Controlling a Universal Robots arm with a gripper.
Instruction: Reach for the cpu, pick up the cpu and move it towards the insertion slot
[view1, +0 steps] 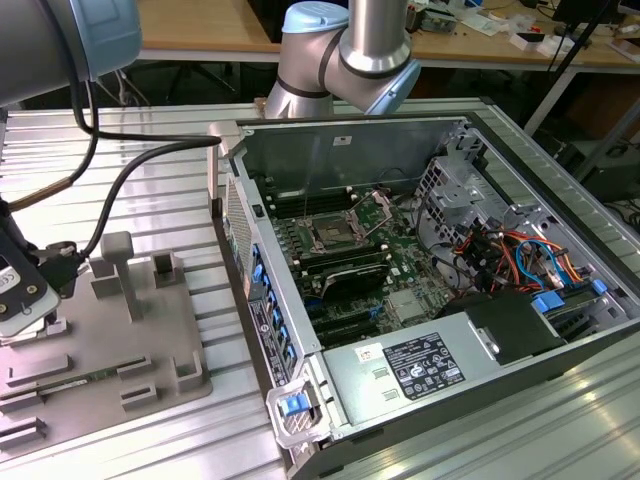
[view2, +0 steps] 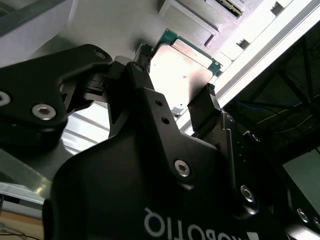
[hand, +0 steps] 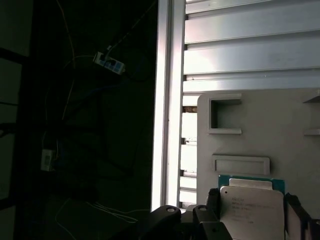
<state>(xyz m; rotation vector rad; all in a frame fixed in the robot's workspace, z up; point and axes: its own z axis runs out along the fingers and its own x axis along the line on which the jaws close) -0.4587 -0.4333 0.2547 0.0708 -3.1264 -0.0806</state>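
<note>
The cpu (hand: 250, 207), a flat silvery chip with a green rim, sits between my two dark fingers in both wrist views, just over the grey fixture plate (hand: 260, 125). My gripper (hand: 252, 212) is shut on the cpu (view2: 182, 62), one finger (view2: 202, 102) against each of two opposite edges. In the exterior view my gripper (view1: 20, 300) is low at the far left, over that plate (view1: 110, 340). The insertion slot (view1: 330, 234), a silver-framed socket with a dark centre, lies on the motherboard inside the open computer case, well to the exterior view's right of my gripper.
The open computer case (view1: 420, 250) has tall metal walls, cables and a drive cage around the socket. Grey upright posts (view1: 118, 262) stand on the fixture plate. The ribbed aluminium table (view1: 140, 180) ends in an edge (hand: 167, 100) beside the plate.
</note>
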